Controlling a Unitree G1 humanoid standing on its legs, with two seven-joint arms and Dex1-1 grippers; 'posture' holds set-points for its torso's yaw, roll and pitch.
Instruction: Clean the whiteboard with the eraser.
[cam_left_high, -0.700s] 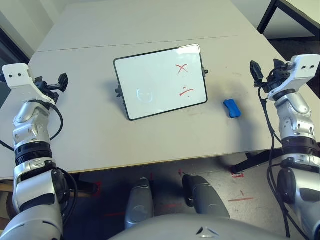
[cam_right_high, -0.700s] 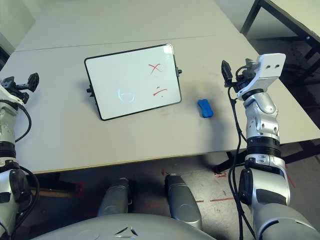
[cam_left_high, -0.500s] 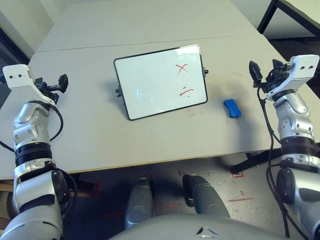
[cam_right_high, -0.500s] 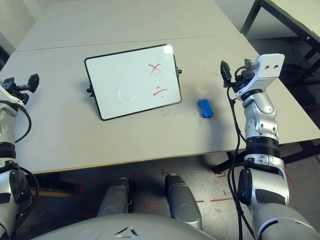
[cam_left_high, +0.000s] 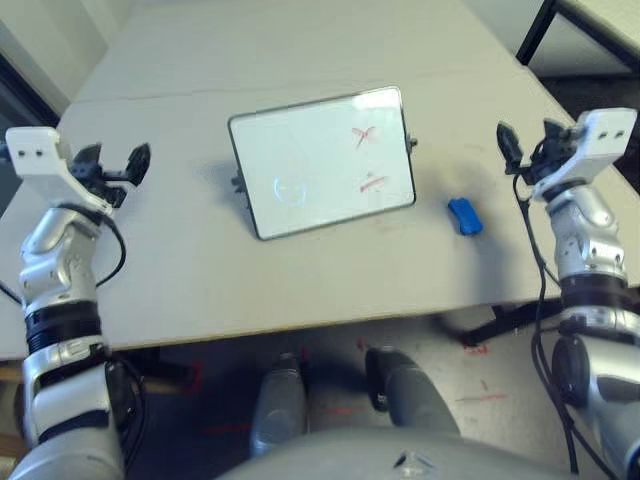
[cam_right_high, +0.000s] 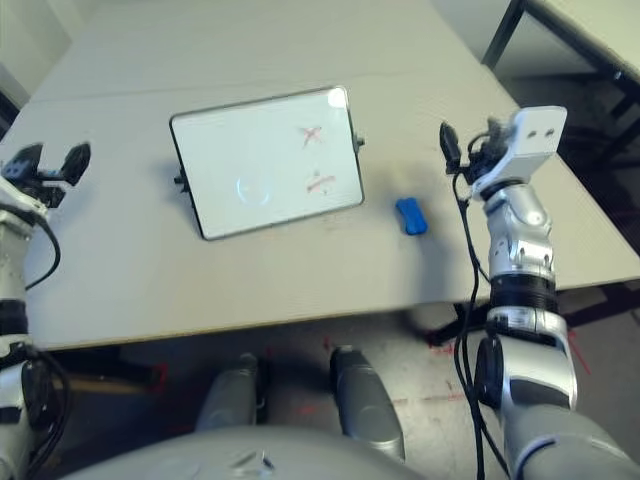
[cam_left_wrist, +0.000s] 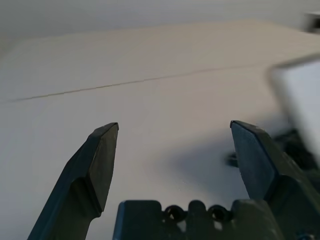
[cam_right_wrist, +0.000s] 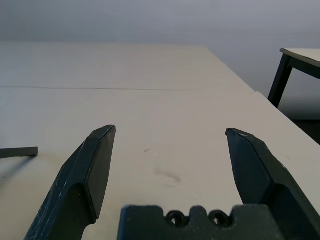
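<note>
The whiteboard (cam_left_high: 322, 160) is lying near the middle of the table (cam_left_high: 200, 270), tilted a little against the table's edges, with red marker marks (cam_left_high: 366, 137) still showing on the part nearer the right edge and a faint circle toward its other half. The eraser (cam_left_high: 463, 216) is resting flat on the table just beside the board's near right corner, apart from it and untouched. The right gripper (cam_left_high: 525, 145) is hovering above the table near the right edge, beyond the eraser, with its fingers (cam_right_wrist: 95, 170) spread wide and nothing between them. The left gripper (cam_left_high: 113, 164) is moving over the table's left side, well apart from the board, likewise spread and holding nothing. The task seems to be at its very start: getting hold of the board is the step in hand. The next move probably calls for the left gripper reaching in to the board's left edge, with the right gripper staying back and the eraser left where it is
</note>
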